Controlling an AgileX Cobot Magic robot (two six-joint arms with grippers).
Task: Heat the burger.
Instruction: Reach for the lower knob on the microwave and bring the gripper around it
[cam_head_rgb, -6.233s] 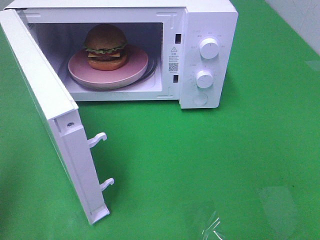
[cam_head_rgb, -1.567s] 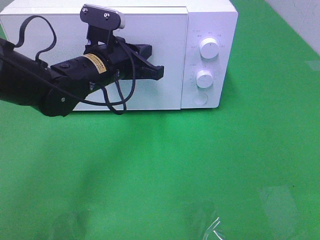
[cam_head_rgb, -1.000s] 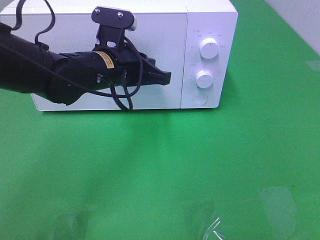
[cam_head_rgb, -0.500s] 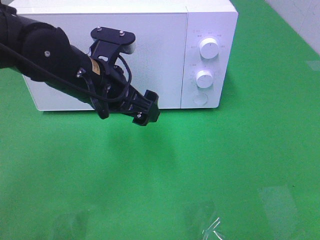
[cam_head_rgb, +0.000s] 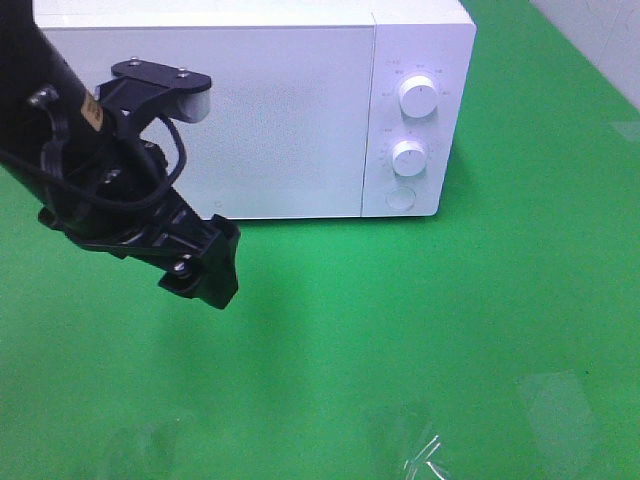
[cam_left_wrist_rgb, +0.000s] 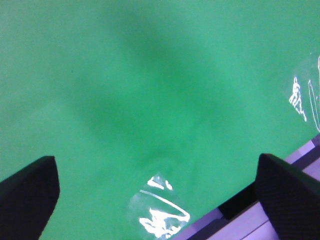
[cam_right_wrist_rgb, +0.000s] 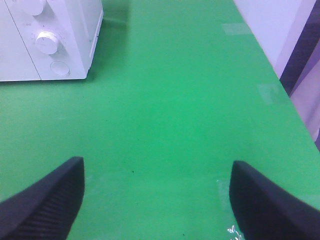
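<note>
The burger is out of sight in every view; the likeliest place for it is inside the microwave (cam_head_rgb: 250, 110), whose door (cam_head_rgb: 270, 120) sits flush and shut. The left hand (cam_head_rgb: 205, 270) hangs low in front of the door's left part, apart from it, with its fingers spread wide and nothing between them but green worktop (cam_head_rgb: 450, 330). The right hand (cam_right_wrist_rgb: 155, 200) does not show in the high view; its own camera shows it released too, fingers well apart over bare worktop, facing the control panel from some way off. With the door closed, the step in hand looks like starting the heat, which means turning a dial. The upper dial (cam_head_rgb: 417, 96) and lower dial (cam_head_rgb: 408, 157) stand one above the other, with a round button (cam_head_rgb: 400, 198) below them; the markings are too small to tell which one sets the time. The right hand is on the panel's side and seems the better choice. It should come in square to the chosen dial, close on its rim evenly, and twist about the dial's own axis without pushing the microwave back. The left hand should keep clear of the panel.
</note>
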